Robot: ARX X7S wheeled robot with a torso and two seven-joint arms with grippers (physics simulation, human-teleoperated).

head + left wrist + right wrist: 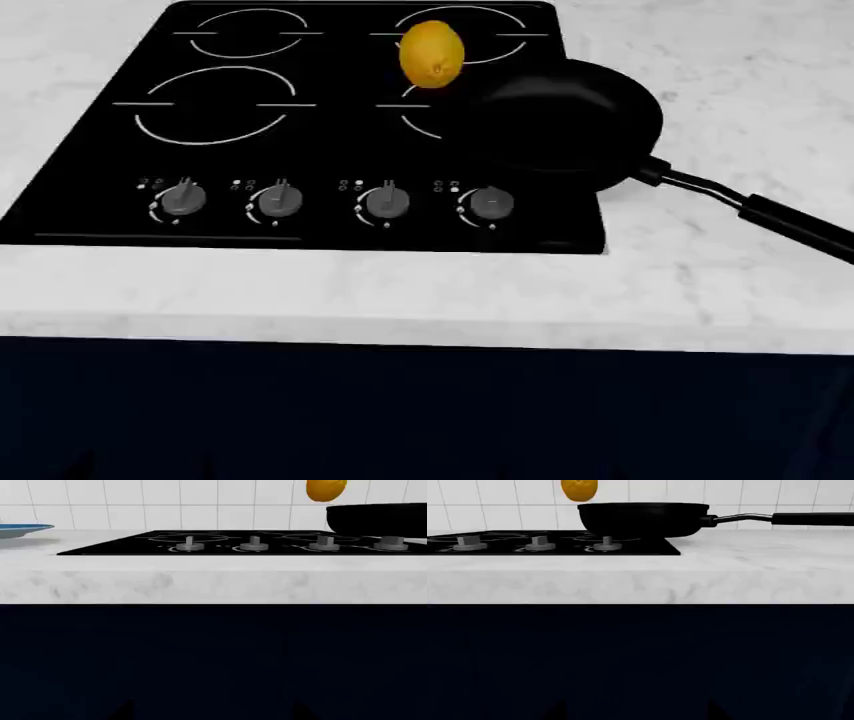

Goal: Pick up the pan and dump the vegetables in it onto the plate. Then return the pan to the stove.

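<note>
The black pan [561,120] sits on the stove's [80,190] front right corner, its long handle [787,220] reaching out over the white counter to the right. The yellow-orange vegetable [431,53] shows beyond the pan over the back right burner; in both wrist views it [579,489] hangs above the pan's rim [640,506], apart from it. The blue-rimmed plate [23,529] shows only in the left wrist view, on the counter left of the stove. Left gripper [213,712] and right gripper [636,712] are low before the cabinet front, both open and empty.
Several grey knobs [183,200] line the stove's front edge. The marble counter [400,290] overhangs a dark navy cabinet front [400,410]. A white tiled wall [167,505] stands behind the stove.
</note>
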